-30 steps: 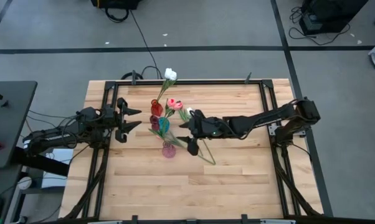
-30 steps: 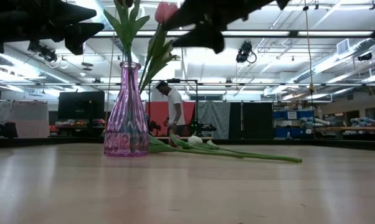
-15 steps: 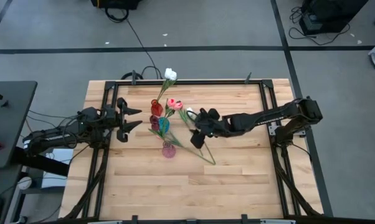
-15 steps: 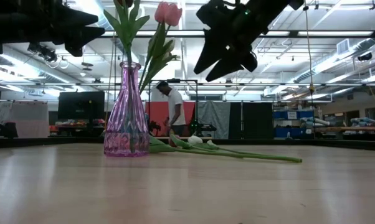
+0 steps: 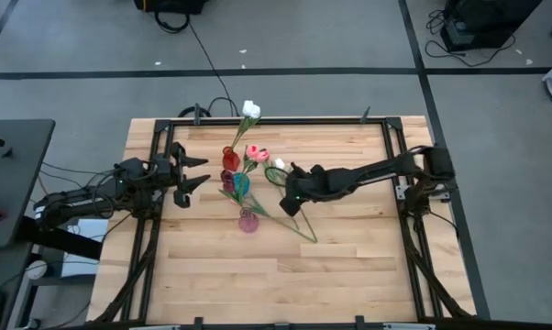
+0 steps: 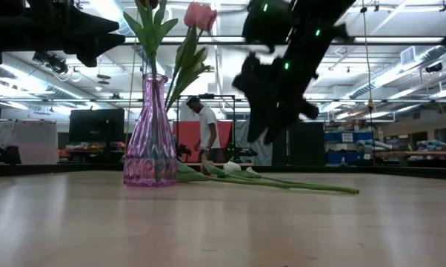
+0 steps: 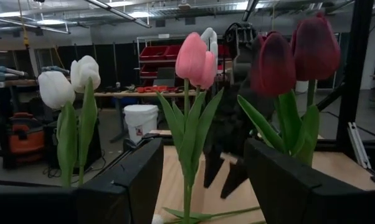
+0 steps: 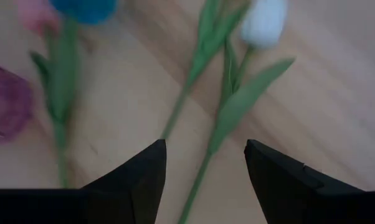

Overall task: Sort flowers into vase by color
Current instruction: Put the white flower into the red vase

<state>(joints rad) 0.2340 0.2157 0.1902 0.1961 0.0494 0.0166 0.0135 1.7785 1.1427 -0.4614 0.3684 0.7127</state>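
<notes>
Three small vases stand mid-table: a red one [image 5: 228, 154], a blue one [image 5: 241, 185] and a purple one [image 5: 248, 221]. White tulips [image 7: 69, 84], pink tulips [image 7: 197, 59] and maroon tulips [image 7: 293, 56] stand upright in them. More flowers lie flat on the wood, among them a white tulip [image 8: 265, 22] with its long stem [image 5: 294, 225]. My right gripper [image 5: 290, 203] hangs open just above these lying stems, pointing down at a slant, its fingers on either side of a stem [image 8: 197, 180]. My left gripper [image 5: 195, 174] waits open, level, left of the vases.
Black frame rails [image 5: 166, 183] run along the table's left, right and far edges. Bare wood [image 5: 285, 284] fills the near half of the table. A person [image 6: 206, 130] stands far off in the room behind.
My right gripper has come down from above vase height toward the lying flowers, tipping from near level to a steep downward slant and rolling about its own axis. The flowers and vases have stayed where they were.
</notes>
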